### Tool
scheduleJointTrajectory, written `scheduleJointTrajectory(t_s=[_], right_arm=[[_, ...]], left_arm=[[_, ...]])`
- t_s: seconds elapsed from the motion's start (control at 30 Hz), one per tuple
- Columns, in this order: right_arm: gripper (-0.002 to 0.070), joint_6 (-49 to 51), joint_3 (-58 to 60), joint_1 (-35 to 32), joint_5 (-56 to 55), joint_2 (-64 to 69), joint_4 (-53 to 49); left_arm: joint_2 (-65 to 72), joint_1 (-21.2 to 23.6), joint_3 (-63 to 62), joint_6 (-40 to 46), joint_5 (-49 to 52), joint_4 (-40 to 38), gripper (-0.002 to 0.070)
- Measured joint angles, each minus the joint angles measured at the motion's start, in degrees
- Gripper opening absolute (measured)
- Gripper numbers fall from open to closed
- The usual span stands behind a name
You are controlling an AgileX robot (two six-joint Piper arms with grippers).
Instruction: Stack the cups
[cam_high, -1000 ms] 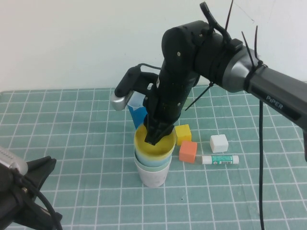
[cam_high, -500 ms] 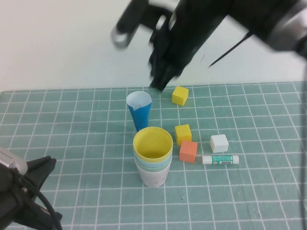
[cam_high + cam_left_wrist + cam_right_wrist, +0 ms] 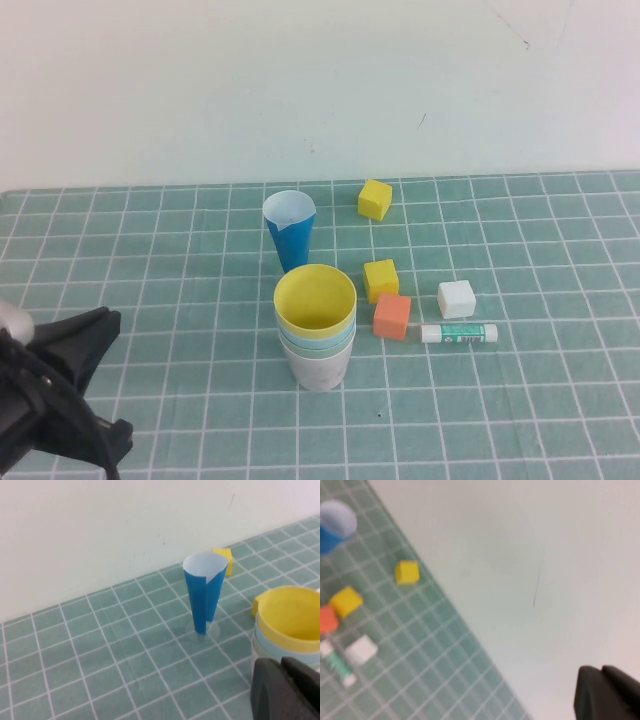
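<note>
The cups stand nested in one stack (image 3: 316, 335) in the middle of the green grid mat. The yellow cup (image 3: 315, 300) is on top, with light blue and sage green rims under it and the white one at the bottom. The stack also shows in the left wrist view (image 3: 290, 622). My left gripper (image 3: 97, 335) is held well above the mat at the near left, apart from the stack; in its wrist view (image 3: 281, 664) its fingers are shut and empty. My right gripper (image 3: 602, 672) is out of the high view, raised before the wall, shut and empty.
A narrow dark blue paper cone (image 3: 290, 232) stands just behind the stack. To the right lie two yellow cubes (image 3: 375, 198) (image 3: 381, 279), an orange cube (image 3: 392, 316), a white cube (image 3: 456, 299) and a glue stick (image 3: 459, 333). A white wall borders the mat's far edge.
My right arm has risen off the stack and left the high view. The yellow cup stays on top of the stack. The left arm has barely moved.
</note>
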Motion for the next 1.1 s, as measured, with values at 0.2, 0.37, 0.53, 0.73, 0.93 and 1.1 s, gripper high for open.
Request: scheduleJointTrajectory(t_s=[0.2,0.37,0.53,0.73,0.93,1.1], right_arm=[[0.0000,8.2,28.5,0.0,-5.2,-22.2,-1.7],[0.0000,15.5,54.3,0.0,-16.5,-42.2,-1.7],[0.0000,21.8,73.0,0.0,-26.3,-60.0,-1.7],[0.0000,27.9,83.0,0.0,-30.1,-66.4,0.6],[0.0000,29.1,90.0,0.0,-32.7,-66.4,4.6],[0.0000,29.2,92.6,0.0,-33.1,-66.4,5.1]], left_arm=[[-3.7,0.0,0.0,-1.9,0.1,0.0,0.0000],[-6.2,0.0,1.5,-2.0,-0.4,0.1,0.0000],[-7.4,0.0,6.2,-2.0,-6.7,0.6,0.0000],[-7.5,0.0,8.9,-2.0,-10.5,4.3,0.0000],[-7.5,0.0,9.2,-2.1,-11.0,6.4,0.0000],[-7.5,0.0,9.2,-2.1,-11.1,6.4,0.0000]])
